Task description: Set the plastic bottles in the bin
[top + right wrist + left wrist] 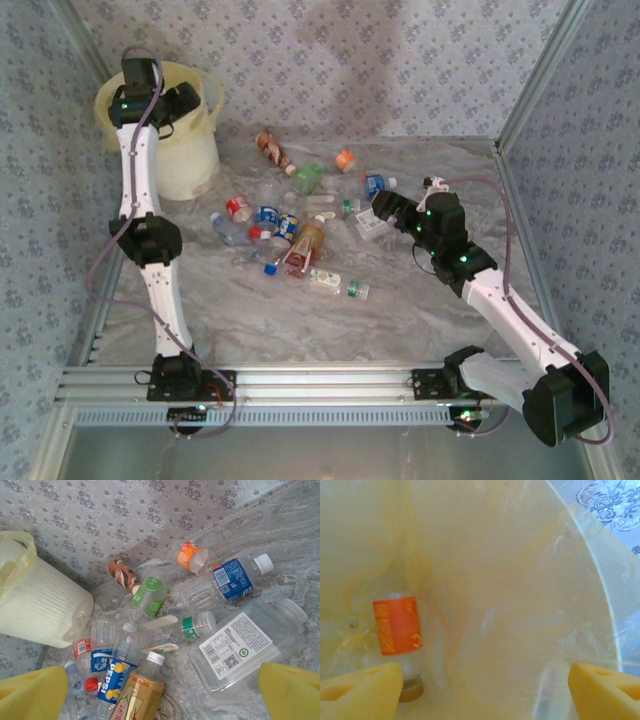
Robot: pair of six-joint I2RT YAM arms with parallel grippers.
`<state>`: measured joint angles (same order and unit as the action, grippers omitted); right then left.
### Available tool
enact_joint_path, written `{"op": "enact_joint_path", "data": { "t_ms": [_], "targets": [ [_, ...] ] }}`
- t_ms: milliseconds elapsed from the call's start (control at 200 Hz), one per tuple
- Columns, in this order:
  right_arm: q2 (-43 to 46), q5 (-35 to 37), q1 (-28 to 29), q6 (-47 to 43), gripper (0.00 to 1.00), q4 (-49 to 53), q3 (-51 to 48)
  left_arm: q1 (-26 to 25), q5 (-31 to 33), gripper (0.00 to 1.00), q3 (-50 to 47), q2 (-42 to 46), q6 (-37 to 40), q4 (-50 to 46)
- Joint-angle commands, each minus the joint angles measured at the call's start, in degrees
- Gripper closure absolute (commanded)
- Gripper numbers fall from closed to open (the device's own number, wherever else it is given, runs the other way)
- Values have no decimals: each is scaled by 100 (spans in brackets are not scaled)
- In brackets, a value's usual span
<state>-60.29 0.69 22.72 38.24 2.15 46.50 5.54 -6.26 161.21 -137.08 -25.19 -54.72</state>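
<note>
My left gripper point(176, 104) hangs over the mouth of the cream-yellow bin point(190, 150), open, its yellow fingertips point(360, 687) wide apart with nothing between them. Inside the bin point(520, 580) lies a clear bottle with an orange label point(397, 625). Several plastic bottles point(300, 220) lie scattered mid-table. My right gripper point(385, 208) hovers open at the pile's right edge. Between and below its fingers point(292, 690) lies a clear bottle with a white label point(240, 647), untouched. A Pepsi bottle point(112, 680) and a tan bottle point(140, 695) lie further left.
A brown bottle point(272, 150), an orange-labelled one point(345, 159) and a blue-labelled one point(376, 184) lie toward the back. A green-capped bottle point(338, 285) lies nearest the front. Patterned walls and a metal frame post point(530, 90) enclose the table.
</note>
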Motion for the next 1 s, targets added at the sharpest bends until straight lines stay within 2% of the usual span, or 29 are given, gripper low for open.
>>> {"op": "enact_joint_path", "data": {
  "t_ms": [0, 95, 150, 235, 370, 460, 525, 769, 879, 994],
  "targets": [
    [-7, 14, -38, -273, 0, 318, -184, 64, -62, 11, 78, 545, -22, -485],
    [-63, -44, -6, -947, 0, 624, -368, 65, -125, 6, -19, 909, 119, -646],
    [-122, -420, 54, -1287, 0, 779, -482, 8, -148, 2, -206, 1190, 225, -652],
    [-263, -919, 402, -2002, 0, 994, -609, -133, 11, 2, -892, 1744, 319, -522],
    [-694, -922, 1360, -3430, 0, 1492, -560, -442, 47, 2, -3152, 3100, 178, 554],
    [-1223, -799, 1698, -4021, 0, 1775, -263, -693, 39, 2, -4832, 4074, -85, 1533],
    [-1618, -874, 1782, -4452, 0, 2071, 42, -868, 29, 2, -5720, 4532, -258, 2063],
    [-2710, -1062, 1873, -6340, 1, 3443, 857, -1254, -72, 2, -7578, 5608, -828, 2689],
    [-2967, -1098, 1883, -6883, 4, 3578, 957, -1329, -212, 2, -8650, 6125, -1237, 3026],
    [-3108, -1000, 1911, -7166, 7, 3353, 962, -1328, -332, 2, -9357, 6519, -1471, 3031]
  ]
}}
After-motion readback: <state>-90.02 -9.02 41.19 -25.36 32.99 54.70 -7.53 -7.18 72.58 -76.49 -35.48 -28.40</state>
